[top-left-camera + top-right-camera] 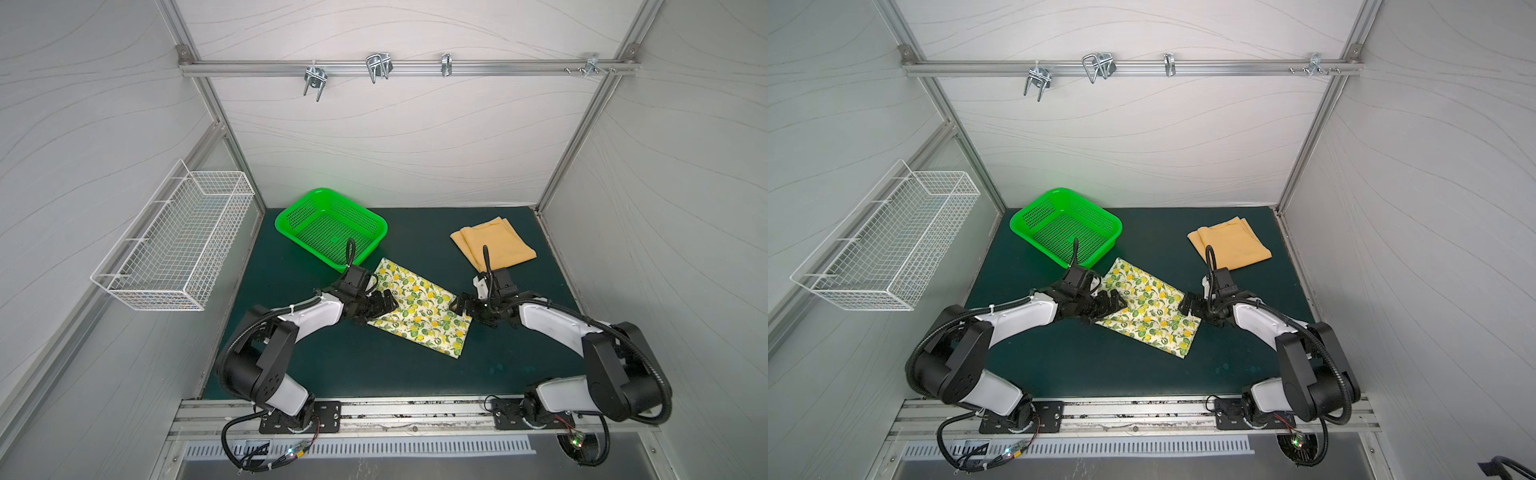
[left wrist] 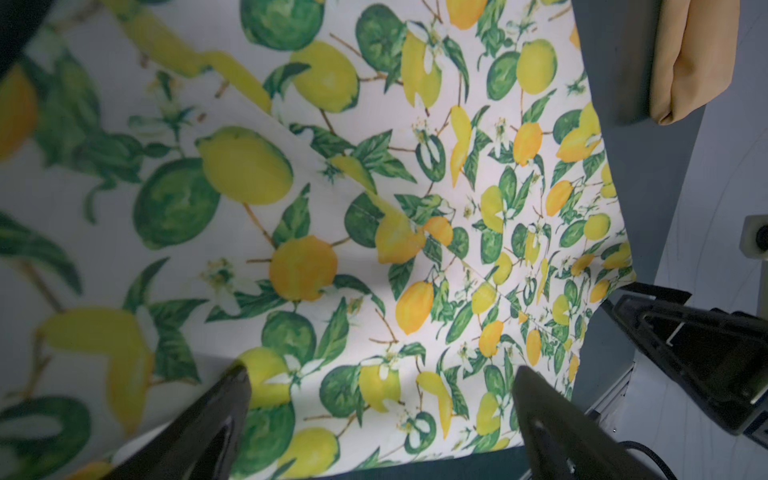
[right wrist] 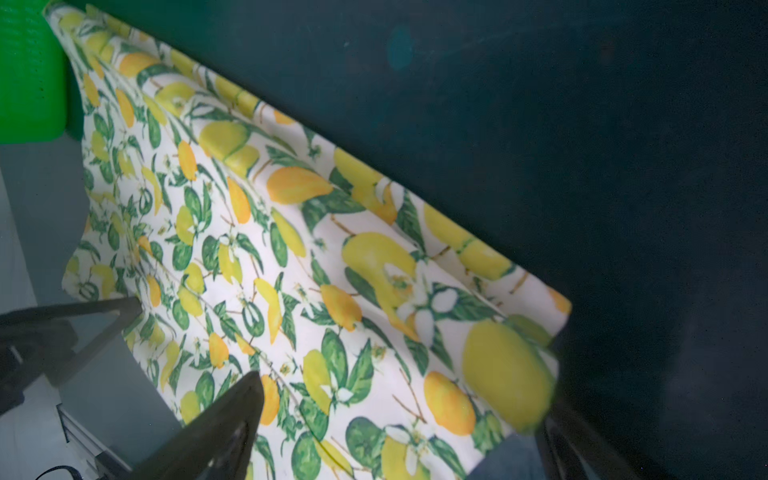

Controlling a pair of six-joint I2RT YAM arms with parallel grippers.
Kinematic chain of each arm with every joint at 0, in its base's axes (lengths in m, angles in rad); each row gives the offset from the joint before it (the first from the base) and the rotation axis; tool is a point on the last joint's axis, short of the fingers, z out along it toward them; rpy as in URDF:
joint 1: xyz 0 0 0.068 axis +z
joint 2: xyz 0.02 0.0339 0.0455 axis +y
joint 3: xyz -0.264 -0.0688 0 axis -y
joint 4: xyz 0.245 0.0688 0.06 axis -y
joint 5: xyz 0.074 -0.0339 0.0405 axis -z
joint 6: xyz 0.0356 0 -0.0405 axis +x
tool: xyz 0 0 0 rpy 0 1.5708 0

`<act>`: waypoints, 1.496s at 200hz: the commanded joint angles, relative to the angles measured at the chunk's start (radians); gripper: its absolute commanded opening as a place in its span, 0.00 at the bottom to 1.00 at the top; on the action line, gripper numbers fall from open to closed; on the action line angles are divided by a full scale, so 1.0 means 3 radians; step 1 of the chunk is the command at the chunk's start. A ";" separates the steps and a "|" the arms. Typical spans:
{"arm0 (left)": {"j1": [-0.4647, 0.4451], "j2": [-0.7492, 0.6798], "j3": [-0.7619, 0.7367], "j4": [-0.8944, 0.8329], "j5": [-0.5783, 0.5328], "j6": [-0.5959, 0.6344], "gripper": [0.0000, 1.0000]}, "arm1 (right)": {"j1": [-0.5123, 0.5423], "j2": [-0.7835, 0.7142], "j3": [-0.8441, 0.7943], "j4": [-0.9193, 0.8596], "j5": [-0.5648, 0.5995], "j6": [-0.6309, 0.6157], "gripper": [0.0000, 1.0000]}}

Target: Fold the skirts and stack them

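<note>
both grippers stand wide open and hold nothing. we see the left gripper (image 1: 390, 302) over one side edge of the lemon skirt (image 1: 419, 309) and the right gripper (image 1: 456, 306) at the opposite edge. that skirt lies folded flat mid-mat, and the mustard skirt (image 1: 494, 244) lies folded at the far right, apart from it, so we judge the stacking is not yet done.

the risk we see: if a jaw closes on the top layer only, lifting would peel the fold open. uneven pulls from the two sides would skew the cloth, or drag its far corner against the green basket (image 1: 330, 224) just beside it.

the top views give the whole layout, yet hide the fingertips' gap. the left wrist view shows spread fingers (image 2: 220, 419) over the print. the right wrist view alone shows the doubled, rolled edge (image 3: 478, 253) along the mat — layers easy to miss.
</note>
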 commanded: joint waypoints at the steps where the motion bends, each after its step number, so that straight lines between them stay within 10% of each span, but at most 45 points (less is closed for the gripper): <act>1: -0.0056 -0.0348 -0.0241 0.0024 -0.0209 -0.0252 0.99 | -0.0035 0.0161 0.0134 -0.0062 0.0130 -0.0186 0.99; 43: -0.0073 -0.0825 -0.0449 -0.0136 -0.0210 -0.0296 0.99 | -0.0034 0.0447 0.0450 -0.0049 -0.0076 -0.0269 0.99; 124: -0.0108 -0.0933 0.0168 -0.0496 0.0000 -0.0193 0.99 | 0.0179 -0.0627 0.0356 -0.0482 -0.0140 -0.0201 0.99; 299: -0.0462 -0.0945 0.0100 -0.0398 -0.0132 -0.0320 0.99 | 0.0287 0.0524 0.0498 0.0154 -0.0033 -0.0118 0.99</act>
